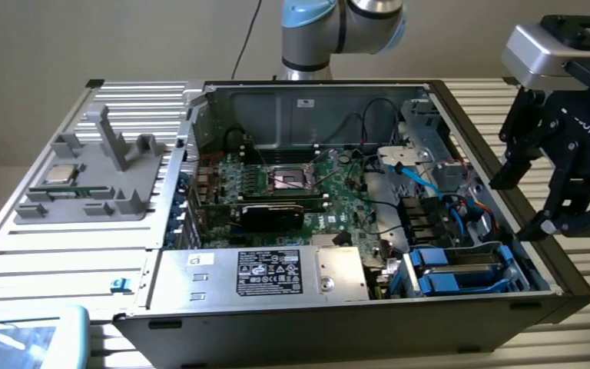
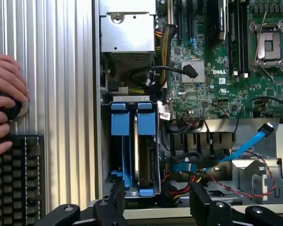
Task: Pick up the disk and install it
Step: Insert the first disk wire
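Motherboard [image 2: 212, 89] is showing "DELL" in white. Gripper [image 1: 521, 206] housing is showing partial lettering "OTIQ". Power supply label [image 1: 270, 270] print isn't reading.

The exterior camera stands off the bench [image 1: 59, 254], high and at middle distance, looking down into the open computer case [image 1: 326, 319], my hand [image 1: 522, 206] hanging at the exterior view's right. My wrist camera looks straight down from close above the case's drive bay [image 2: 134, 146]. Both take in that bay, the motherboard [image 2: 203, 89] and the silver power supply [image 2: 127, 33]
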Controlling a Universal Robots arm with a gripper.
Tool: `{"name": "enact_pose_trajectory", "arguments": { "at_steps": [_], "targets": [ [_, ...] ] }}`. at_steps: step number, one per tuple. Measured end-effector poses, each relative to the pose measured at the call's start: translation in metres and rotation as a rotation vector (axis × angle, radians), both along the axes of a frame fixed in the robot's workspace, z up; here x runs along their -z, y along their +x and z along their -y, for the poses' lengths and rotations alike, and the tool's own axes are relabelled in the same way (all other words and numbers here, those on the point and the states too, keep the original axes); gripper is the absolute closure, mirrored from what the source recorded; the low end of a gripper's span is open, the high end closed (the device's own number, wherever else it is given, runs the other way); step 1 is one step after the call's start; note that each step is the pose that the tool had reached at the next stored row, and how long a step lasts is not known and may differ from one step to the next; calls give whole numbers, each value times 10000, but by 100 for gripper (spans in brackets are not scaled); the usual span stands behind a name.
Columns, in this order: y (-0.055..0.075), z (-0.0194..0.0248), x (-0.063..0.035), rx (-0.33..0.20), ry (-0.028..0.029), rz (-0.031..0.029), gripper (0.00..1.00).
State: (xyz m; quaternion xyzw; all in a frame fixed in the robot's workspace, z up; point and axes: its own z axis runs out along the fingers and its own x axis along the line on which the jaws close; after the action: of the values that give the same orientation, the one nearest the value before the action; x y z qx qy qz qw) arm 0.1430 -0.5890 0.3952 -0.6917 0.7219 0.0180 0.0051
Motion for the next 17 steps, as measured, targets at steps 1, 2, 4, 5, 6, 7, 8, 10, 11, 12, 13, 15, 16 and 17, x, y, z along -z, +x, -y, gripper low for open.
{"name": "enact_pose_trajectory", "arguments": {
  "at_steps": [1, 2, 4, 5, 6, 7, 8, 10, 11, 12, 13, 15, 16, 17],
  "targets": [
    [17, -21, 16, 1, 1, 1, 35],
    [31, -41, 31, 0, 1, 1, 35],
    [50, -68, 70, 0, 5, 1, 35],
    [57, -79, 87, 0, 10, 1, 35],
    [63, -88, 105, 1, 19, 1, 35],
    [68, -97, 123, 4, 40, 1, 35],
    [67, -108, 140, 10, 68, 1, 35],
    [67, -136, 166, 14, 123, 1, 35],
    [67, -153, 180, 14, 151, 1, 35],
    [68, -172, 196, 14, 168, 1, 35],
    [67, -191, 215, 14, 181, 1, 35],
    [67, -224, 251, 15, 186, 1, 35],
    [68, -243, 269, 19, 184, 1, 35],
    [67, -257, 288, 28, 185, 1, 35]
  ]
}}
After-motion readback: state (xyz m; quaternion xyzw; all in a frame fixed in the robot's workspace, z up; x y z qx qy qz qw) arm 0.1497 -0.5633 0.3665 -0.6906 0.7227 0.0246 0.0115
